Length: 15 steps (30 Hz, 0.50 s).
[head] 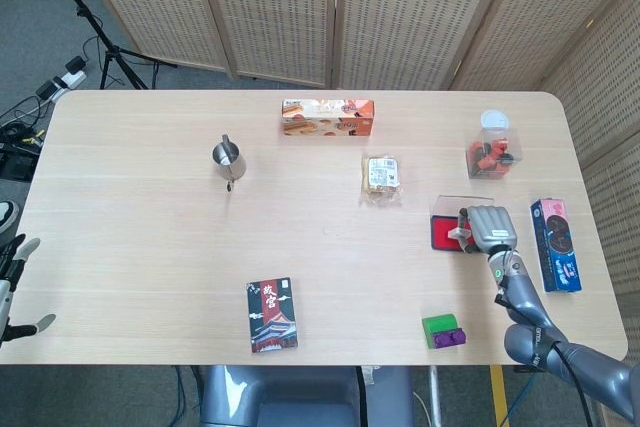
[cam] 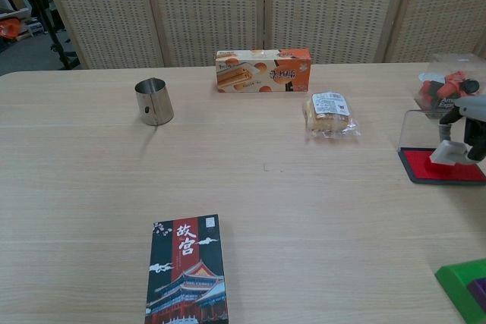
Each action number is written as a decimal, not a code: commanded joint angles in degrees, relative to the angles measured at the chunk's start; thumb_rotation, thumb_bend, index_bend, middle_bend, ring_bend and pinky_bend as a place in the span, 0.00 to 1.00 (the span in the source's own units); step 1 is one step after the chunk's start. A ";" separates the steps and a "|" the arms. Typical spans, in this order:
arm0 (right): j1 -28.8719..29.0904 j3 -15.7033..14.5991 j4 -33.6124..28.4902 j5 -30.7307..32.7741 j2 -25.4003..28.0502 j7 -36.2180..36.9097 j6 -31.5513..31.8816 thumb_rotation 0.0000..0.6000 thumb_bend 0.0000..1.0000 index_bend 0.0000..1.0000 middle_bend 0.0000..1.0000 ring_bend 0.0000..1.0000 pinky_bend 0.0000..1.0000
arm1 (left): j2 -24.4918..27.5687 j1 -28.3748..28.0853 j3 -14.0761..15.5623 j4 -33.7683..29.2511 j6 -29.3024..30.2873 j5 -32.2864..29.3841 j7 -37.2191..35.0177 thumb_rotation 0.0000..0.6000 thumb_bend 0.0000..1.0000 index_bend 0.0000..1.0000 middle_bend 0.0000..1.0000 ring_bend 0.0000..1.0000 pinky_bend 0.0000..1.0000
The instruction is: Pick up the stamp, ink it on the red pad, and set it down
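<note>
The red ink pad (head: pixel 441 233) (cam: pixel 434 168) lies in a black tray at the right of the table, its clear lid (cam: pixel 416 129) standing open behind it. My right hand (head: pixel 487 226) (cam: pixel 472 121) holds the stamp (cam: pixel 446 150) (head: pixel 462 229), a pale block with a pale grey stem, at the pad's red surface. Whether the stamp's base touches the pad cannot be told. My left hand (head: pixel 14 287) hangs with fingers apart off the table's left edge, holding nothing.
Around the pad sit a clear tub of red items (head: pixel 491 152), a blue packet (head: pixel 556 244), a green and purple block (head: pixel 443 331) and a wrapped snack (head: pixel 381 177). Farther off are a biscuit box (head: pixel 328 116), a steel cup (head: pixel 228 157) and a dark patterned box (head: pixel 272 315).
</note>
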 commanded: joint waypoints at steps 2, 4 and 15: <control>-0.01 0.15 0.05 0.07 -0.17 -0.22 0.05 1.00 0.52 0.54 1.00 1.00 1.00 | 0.06 0.00 0.04 0.03 -0.03 0.03 -0.09 1.00 0.12 0.00 0.00 0.00 0.00; 0.01 0.31 0.10 0.24 -0.23 -0.43 0.07 1.00 0.52 0.54 1.00 1.00 1.00 | 0.10 0.01 0.02 0.03 0.01 0.03 -0.26 1.00 0.12 0.00 0.00 0.00 0.00; -0.08 1.38 -2.64 0.22 1.60 -0.42 0.71 1.00 0.52 0.54 1.00 1.00 1.00 | 0.20 0.04 0.05 0.07 0.03 0.02 -0.47 1.00 0.12 0.00 0.00 0.00 0.00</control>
